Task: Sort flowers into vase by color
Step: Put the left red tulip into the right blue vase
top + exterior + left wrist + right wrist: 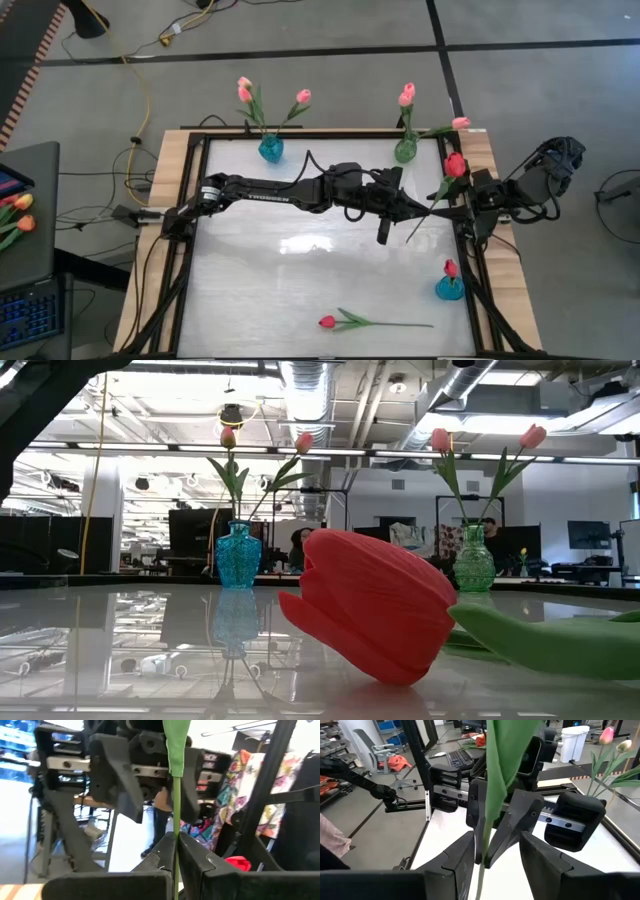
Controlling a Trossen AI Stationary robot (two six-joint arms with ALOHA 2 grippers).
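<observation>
Your left gripper (384, 236) is held high above the table's right side, fingers pinched tight on the thin green stem of a red tulip (455, 165). The stem slants up toward the right edge, bud on top, and there your right gripper (462, 205) faces it with its fingers parted around the same stem; I can't tell if they touch it. The blue vase (270, 149) at the back left is faceted glass with three pink tulips, the green vase (405, 150) beside it holds more. Another red tulip (328, 322) lies flat near the front, ribbed plasticky petals. A small blue vase (449, 288) stands front right.
</observation>
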